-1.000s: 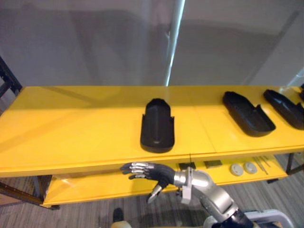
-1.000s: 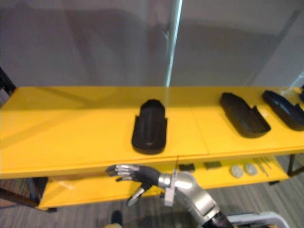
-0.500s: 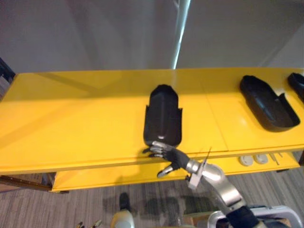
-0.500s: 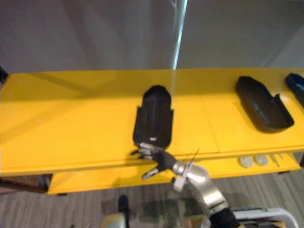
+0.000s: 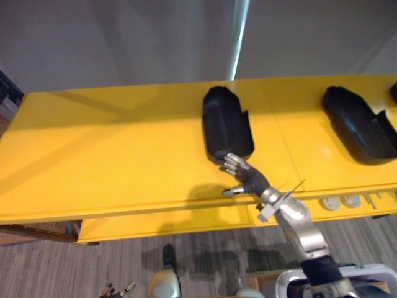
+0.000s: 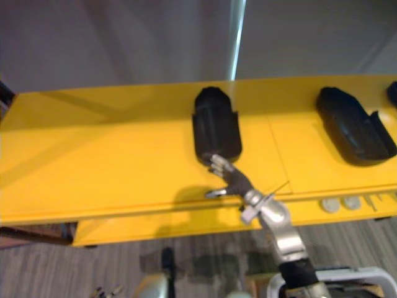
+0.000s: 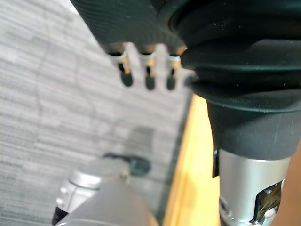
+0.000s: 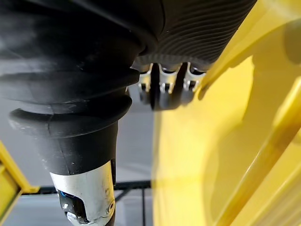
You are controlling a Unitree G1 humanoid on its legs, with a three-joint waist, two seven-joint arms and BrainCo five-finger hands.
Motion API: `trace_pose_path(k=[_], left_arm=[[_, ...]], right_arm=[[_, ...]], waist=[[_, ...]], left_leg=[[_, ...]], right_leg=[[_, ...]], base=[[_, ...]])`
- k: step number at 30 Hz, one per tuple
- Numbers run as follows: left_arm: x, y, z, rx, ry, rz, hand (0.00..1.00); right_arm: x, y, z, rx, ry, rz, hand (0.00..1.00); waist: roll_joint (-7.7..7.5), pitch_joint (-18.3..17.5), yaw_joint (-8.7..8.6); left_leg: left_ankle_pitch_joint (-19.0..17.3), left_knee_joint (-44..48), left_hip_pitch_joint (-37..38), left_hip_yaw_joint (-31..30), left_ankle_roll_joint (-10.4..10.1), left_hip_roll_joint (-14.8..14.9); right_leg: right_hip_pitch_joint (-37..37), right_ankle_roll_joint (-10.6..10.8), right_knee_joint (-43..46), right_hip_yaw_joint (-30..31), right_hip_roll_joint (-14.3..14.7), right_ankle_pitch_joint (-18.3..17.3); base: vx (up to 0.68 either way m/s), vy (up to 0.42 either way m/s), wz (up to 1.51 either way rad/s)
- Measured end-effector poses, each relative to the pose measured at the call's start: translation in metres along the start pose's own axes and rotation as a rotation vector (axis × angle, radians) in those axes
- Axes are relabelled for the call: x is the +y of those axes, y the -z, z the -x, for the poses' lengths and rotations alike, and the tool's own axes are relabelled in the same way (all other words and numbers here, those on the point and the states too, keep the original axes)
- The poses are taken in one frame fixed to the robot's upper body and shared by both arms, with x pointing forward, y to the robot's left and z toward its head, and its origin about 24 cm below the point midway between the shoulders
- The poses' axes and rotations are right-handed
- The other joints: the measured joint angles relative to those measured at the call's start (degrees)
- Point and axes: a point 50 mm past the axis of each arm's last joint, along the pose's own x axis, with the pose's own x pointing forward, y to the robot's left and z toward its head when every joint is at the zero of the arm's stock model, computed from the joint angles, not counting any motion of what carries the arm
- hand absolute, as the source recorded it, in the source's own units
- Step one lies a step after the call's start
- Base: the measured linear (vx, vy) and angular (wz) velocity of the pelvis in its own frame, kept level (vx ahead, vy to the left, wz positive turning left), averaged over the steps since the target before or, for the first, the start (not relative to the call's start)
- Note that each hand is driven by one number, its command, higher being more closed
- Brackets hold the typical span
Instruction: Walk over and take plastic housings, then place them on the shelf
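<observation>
Right hand (image 5: 246, 178) at the table's (image 5: 111, 155) front edge, fingers spread and straight, holding nothing. Housing (image 5: 226, 124) lies flat at 11 o'clock from the fingertips, just beside them (contact unclear), long axis roughly 12–6. Right hand is nearer; left hand (image 7: 141, 19) hangs over the floor.

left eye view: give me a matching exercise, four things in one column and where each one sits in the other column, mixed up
Things
1. middle housing
2. second housing
3. round discs
4. right hand

Places
A. on the lower shelf, towards the right
B. reaching to the middle housing's near end, fingers open
C. on the yellow top surface, near its centre
D. on the top surface, to the right of the middle housing

Pairs: 1-C, 2-D, 3-A, 4-B
</observation>
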Motion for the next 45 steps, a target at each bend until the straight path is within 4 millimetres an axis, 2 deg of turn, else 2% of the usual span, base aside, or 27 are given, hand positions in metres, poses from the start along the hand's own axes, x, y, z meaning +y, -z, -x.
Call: trace_pose_path(k=[4, 6, 8, 9, 13, 16, 19, 21, 22, 24, 27, 28, 29, 31, 32, 33, 35, 37, 38, 39, 40, 41, 43, 45], left_arm=[[-0.001, -0.003, 0.0, -0.014, 0.007, 0.003, 0.0], [-0.001, -0.003, 0.0, -0.014, 0.008, 0.004, 0.0], [-0.001, -0.001, 0.001, -0.012, 0.01, 0.005, 0.0], [-0.002, -0.001, 0.001, -0.012, 0.012, 0.007, 0.0], [-0.006, 0.004, 0.002, -0.004, 0.022, 0.025, 0.0], [-0.009, 0.007, 0.003, -0.001, 0.037, 0.034, 0.0], [-0.01, 0.007, 0.003, 0.003, 0.039, 0.052, 0.0], [-0.016, 0.003, 0.0, 0.012, 0.05, 0.074, 0.0], [-0.017, 0.002, -0.001, 0.014, 0.053, 0.075, 0.0], [-0.02, 0.0, -0.002, 0.013, 0.057, 0.096, 0.0], [-0.017, 0.005, -0.002, 0.041, 0.043, 0.099, 0.0], [-0.017, 0.007, -0.002, 0.051, 0.039, 0.095, 0.0], [-0.016, 0.01, -0.001, 0.065, 0.039, 0.063, 0.0], [-0.015, 0.014, -0.001, 0.09, 0.038, 0.016, 0.0], [-0.014, 0.016, -0.001, 0.104, 0.033, 0.005, 0.0], [-0.014, 0.018, 0.0, 0.117, 0.029, 0.001, 0.0], [-0.013, 0.025, 0.001, 0.166, 0.029, -0.035, 0.0], [-0.012, 0.032, 0.002, 0.221, 0.042, -0.077, 0.0], [-0.009, 0.037, 0.004, 0.263, 0.052, -0.103, 0.0], [-0.007, 0.038, 0.004, 0.279, 0.054, -0.118, 0.0], [-0.01, 0.044, 0.005, 0.322, 0.091, -0.171, 0.0], [-0.015, 0.05, 0.008, 0.356, 0.124, -0.218, 0.0], [-0.015, 0.055, 0.01, 0.388, 0.155, -0.282, 0.0], [-0.019, 0.058, 0.011, 0.412, 0.205, -0.389, 0.0]], right_arm=[[0.01, -0.009, -0.001, -0.06, -0.19, -0.078, 0.0], [0.023, -0.027, -0.003, -0.124, -0.344, -0.108, 0.0], [0.047, -0.051, -0.01, -0.225, -0.567, -0.175, 0.0], [0.054, -0.058, -0.012, -0.261, -0.618, -0.207, 0.0], [0.062, -0.076, -0.014, -0.373, -0.634, -0.282, 0.0], [0.056, -0.085, -0.016, -0.481, -0.531, -0.379, 0.0], [0.036, -0.098, -0.015, -0.59, -0.395, -0.384, 0.0], [0.005, -0.117, -0.007, -0.687, -0.213, -0.306, 0.0], [-0.004, -0.123, -0.004, -0.716, -0.156, -0.287, 0.0], [-0.038, -0.144, 0.014, -0.825, 0.089, -0.213, 0.0], [-0.065, -0.153, 0.039, -0.887, 0.366, -0.129, 0.0], [-0.07, -0.153, 0.046, -0.891, 0.429, -0.105, 0.0], [-0.077, -0.153, 0.057, -0.876, 0.567, -0.04, 0.0], [-0.088, -0.137, 0.085, -0.788, 0.797, 0.042, 0.0], [-0.092, -0.123, 0.104, -0.711, 0.925, 0.069, 0.0], [-0.093, -0.116, 0.113, -0.668, 0.984, 0.083, 0.0], [-0.093, -0.095, 0.145, -0.543, 1.156, 0.115, 0.0], [-0.091, -0.073, 0.17, -0.43, 1.292, 0.111, 0.0], [-0.085, -0.05, 0.187, -0.325, 1.394, 0.077, 0.0], [-0.081, -0.037, 0.197, -0.258, 1.447, 0.059, 0.0], [-0.071, -0.014, 0.221, -0.116, 1.547, 0.046, 0.0], [-0.054, 0.006, 0.242, -0.001, 1.64, 0.007, 0.0], [-0.029, 0.025, 0.264, 0.102, 1.742, -0.054, 0.0], [-0.009, 0.032, 0.276, 0.124, 1.794, -0.077, 0.0]], waist=[[0.0, 0.0, -0.08], [-0.01, 0.0, -0.09], [-0.01, -0.01, -0.07], [0.0, -0.01, -0.09], [-0.31, -0.22, -0.08], [-1.38, -1.19, -0.17], [-2.74, -2.18, -0.24], [-3.27, -3.39, -0.23], [-3.38, -3.83, -0.23], [-3.68, -5.18, -0.25], [-3.78, -6.75, -0.65], [-3.71, -7.23, -0.99], [-3.53, -7.73, -1.85], [-3.02, -9.2, -2.3], [-2.66, -9.21, -3.25], [-2.44, -9.64, -3.7], [-1.66, -10.41, -5.49], [-1.38, -11.12, -7.77], [-2.36, -12.31, -8.89], [-3.56, -12.85, -9.1], [-1.79, -13.15, -9.97], [-0.83, -13.22, -11.6], [-0.08, -12.81, -13.67], [0.15, -12.7, -15.27]], left_leg=[[0.12, 0.01, 0.09, 0.04, -0.07, 0.11], [0.14, 0.01, 0.23, 0.11, -0.1, 0.27], [0.15, -0.02, 0.77, 0.29, -0.13, 0.57], [0.14, -0.03, 0.97, 0.28, -0.13, 0.61], [-0.34, -0.08, 0.76, 0.36, 0.19, 0.78], [-0.39, -0.09, 0.1, 0.39, -0.07, 1.16], [-0.15, -0.08, -0.02, 0.37, -0.1, 1.6], [-0.08, -0.09, 0.01, 0.35, 0.0, 1.8], [-0.08, -0.08, 0.03, 0.4, 0.0, 1.82], [-0.21, -0.09, 0.73, 1.23, 0.16, 2.12], [-0.73, -0.1, 2.44, 3.12, 0.27, 2.74], [-0.8, -0.12, 2.62, 3.48, 0.28, 2.84], [-1.17, -0.13, 3.16, 4.53, 0.3, 3.44], [-1.53, -0.14, 3.44, 6.82, -0.06, 4.66], [-1.74, -0.14, 4.04, 7.9, -0.34, 5.47], [-1.78, -0.15, 4.0, 8.31, -0.41, 5.81], [-1.88, -0.16, 3.99, 10.04, -0.56, 6.81], [-2.95, -0.17, 3.93, 12.29, -2.01, 7.53], [-4.67, 0.02, 4.04, 15.16, -4.13, 7.33], [-3.74, 1.75, 4.1, 16.7, -2.79, 6.92], [-3.49, 2.78, 4.71, 18.55, -2.6, 7.3], [-2.39, -0.32, 6.22, 20.25, -3.31, 7.04], [-2.36, -0.32, 8.14, 22.49, -3.29, 7.46], [-2.47, -0.33, 9.75, 24.9, -3.23, 7.5]], right_leg=[[-0.04, 0.01, 0.39, 0.02, 0.01, 0.03], [-0.02, -0.01, 0.48, 0.13, 0.13, 0.04], [0.12, -0.02, 0.52, 0.78, 0.35, 0.04], [0.33, -0.03, 0.52, 0.8, 0.4, 0.03], [0.12, -0.08, 0.16, 1.03, 0.58, 0.02], [-0.16, -0.23, -0.81, 1.15, 1.12, 0.19], [0.0, -0.52, -1.46, 1.17, 1.73, 0.63], [0.3, -1.21, -1.69, 1.31, 2.02, 1.45], [0.28, -1.22, -1.69, 1.41, 2.03, 1.65], [0.44, -1.94, -1.67, 3.16, 2.16, 2.63], [0.63, -2.54, -1.55, 5.97, 2.31, 3.9], [0.47, -2.29, -1.55, 6.4, 2.31, 4.19], [0.18, -2.51, -1.42, 7.57, 2.44, 4.66], [-1.39, -2.62, -1.52, 9.99, 3.16, 6.03], [-1.59, -3.03, -1.55, 11.09, 3.76, 6.72], [-2.02, -3.07, -1.57, 11.47, 4.02, 6.95], [-3.44, -3.1, -1.79, 12.98, 4.62, 7.27], [-4.29, -3.01, -2.93, 13.96, 4.98, 7.33], [-4.94, -3.0, -4.62, 14.91, 4.15, 7.26], [-5.6, -1.95, -5.66, 15.71, 3.37, 6.51], [-6.0, -1.82, -5.78, 17.27, 4.33, 6.56], [-5.94, -1.79, -5.6, 17.95, 4.77, 6.05], [-6.11, -1.88, -4.72, 19.46, 4.9, 5.85], [-6.41, -1.75, -3.96, 21.85, 4.98, 5.77]], base=[[0.0, 0.0, 0.0], [0.0, -0.017, -0.02], [-0.01, -0.035, -0.08], [-0.02, -0.026, -0.03], [-0.03, -0.013, -0.03], [-0.01, -0.004, -0.01], [0.0, 0.0, 0.0], [0.0, 0.0, 0.0], [0.0, 0.0, 0.0], [0.02, 0.008, -0.12], [0.0, 0.005, -0.32], [-0.02, 0.006, -0.32], [-0.02, 0.003, -0.42], [-0.04, -0.001, -0.63], [-0.05, -0.004, -0.56], [-0.05, -0.012, -0.47], [-0.07, -0.033, -0.53], [-0.08, -0.053, -0.61], [-0.05, -0.023, -0.64], [0.0, -0.041, -0.8], [0.0, -0.033, -0.55], [0.0, -0.05, -0.4], [-0.03, -0.005, -0.43], [-0.02, 0.009, -0.61]])
